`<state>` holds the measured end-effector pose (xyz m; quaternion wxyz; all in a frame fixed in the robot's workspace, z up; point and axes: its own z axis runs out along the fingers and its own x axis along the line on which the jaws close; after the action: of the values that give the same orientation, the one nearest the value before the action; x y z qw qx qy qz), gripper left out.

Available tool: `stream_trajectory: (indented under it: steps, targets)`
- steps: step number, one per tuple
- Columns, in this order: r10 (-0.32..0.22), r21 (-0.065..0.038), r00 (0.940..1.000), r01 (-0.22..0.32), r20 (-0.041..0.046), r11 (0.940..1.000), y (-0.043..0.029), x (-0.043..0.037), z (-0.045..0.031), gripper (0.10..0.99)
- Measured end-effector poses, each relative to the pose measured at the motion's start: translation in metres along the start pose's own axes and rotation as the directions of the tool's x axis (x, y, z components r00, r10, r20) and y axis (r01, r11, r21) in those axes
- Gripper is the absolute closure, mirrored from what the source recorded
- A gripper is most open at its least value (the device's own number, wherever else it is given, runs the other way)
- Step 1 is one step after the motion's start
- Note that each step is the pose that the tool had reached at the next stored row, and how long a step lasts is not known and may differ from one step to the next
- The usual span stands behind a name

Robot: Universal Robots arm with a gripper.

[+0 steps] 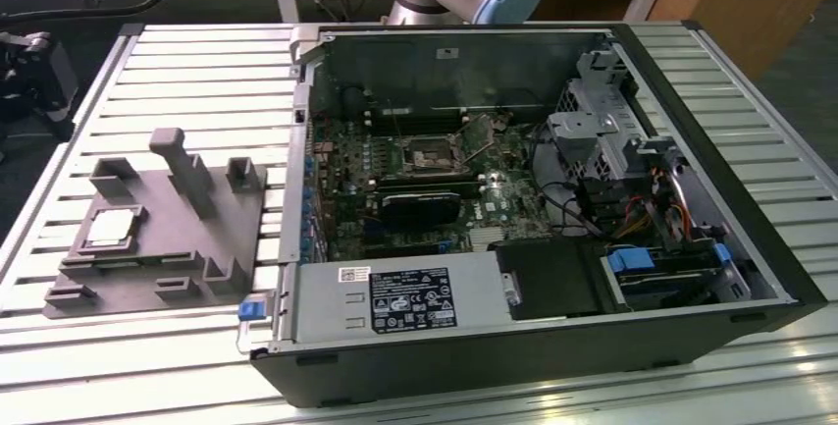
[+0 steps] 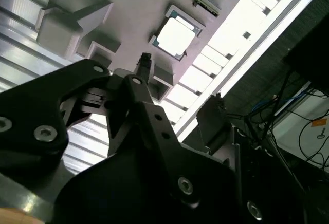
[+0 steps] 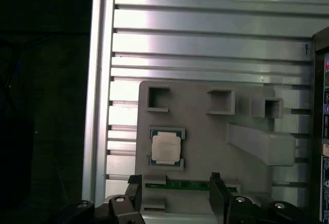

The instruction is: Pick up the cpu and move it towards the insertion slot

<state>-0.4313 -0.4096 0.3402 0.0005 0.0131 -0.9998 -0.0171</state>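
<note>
Hanging over the grey holder [image 3: 205, 136], the fingers [image 3: 216, 196] stand apart with nothing between them — their bases are cut off in the first wrist view. The cpu [image 3: 166, 148] lies flat in a square recess of that holder on the slatted counter [image 1: 196, 62], well apart from the insertion slot [image 1: 430, 157] inside the open computer case [image 1: 524, 371] — the print on its label [image 1: 408, 299] is too small to read.

At the exterior view's left, cpu [image 1: 116, 226] on fixture block [image 1: 196, 253] — insertion slot [image 1: 430, 158] inside case [image 1: 524, 361].
</note>
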Motion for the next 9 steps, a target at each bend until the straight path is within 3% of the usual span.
stream_trajectory:
  steps: [3, 9]
  targets:
    - [0.0, 0.003, 1.0, 0.0, -0.0001, 1.0, -0.0002, 0.0002, 0.0052, 0.38]
    - [0.0, 0.014, 1.0, 0.0, -0.0004, 0.9999, -0.0005, 0.0003, 0.0135, 0.38]
